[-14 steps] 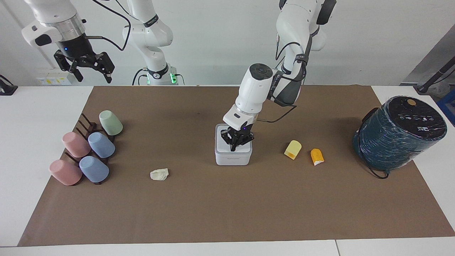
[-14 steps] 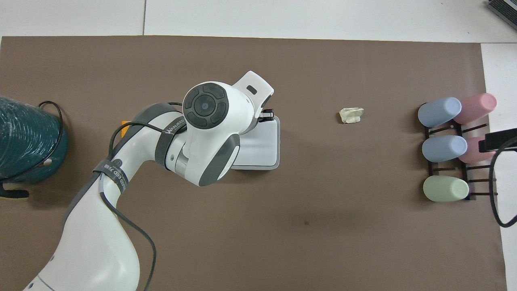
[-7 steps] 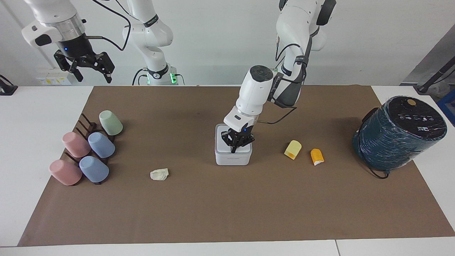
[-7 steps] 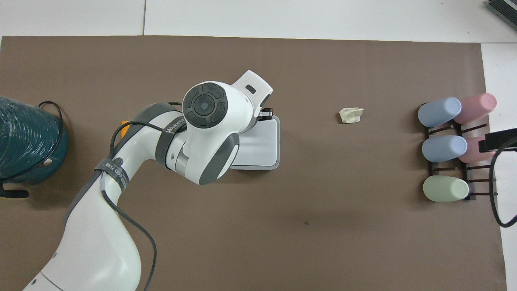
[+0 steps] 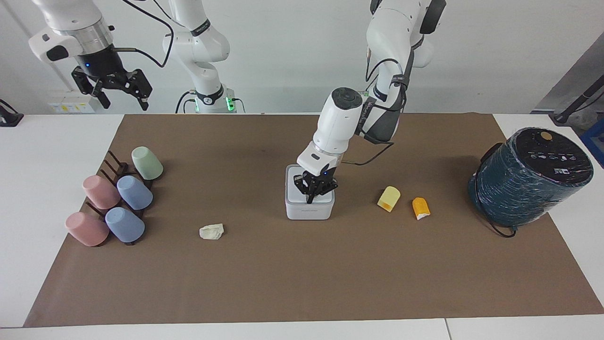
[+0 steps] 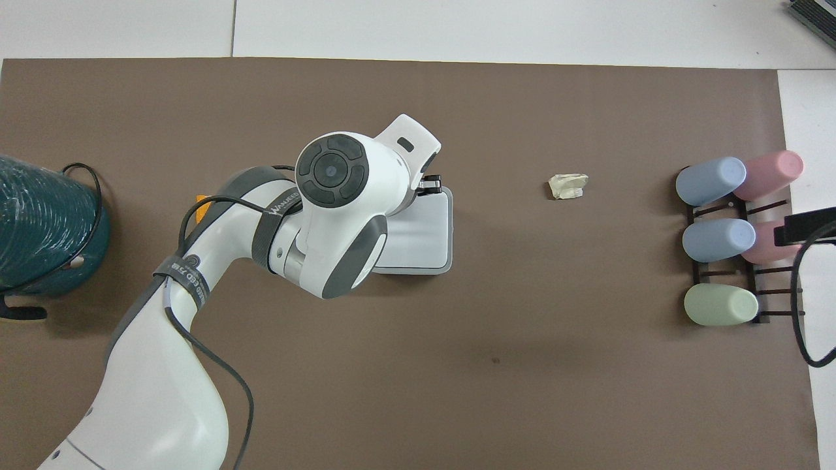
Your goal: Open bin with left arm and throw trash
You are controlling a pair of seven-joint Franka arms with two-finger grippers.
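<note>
Both fingers [image 5: 310,199] touch bin [image 5: 309,210].

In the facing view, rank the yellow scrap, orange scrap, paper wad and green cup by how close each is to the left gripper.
The left gripper is down on the bin lid.
1. Yellow scrap, beside the bin, toward the left arm's end.
2. Orange scrap and paper wad, on either side of the bin: too close to call.
3. Green cup, on the rack at the right arm's end.
</note>
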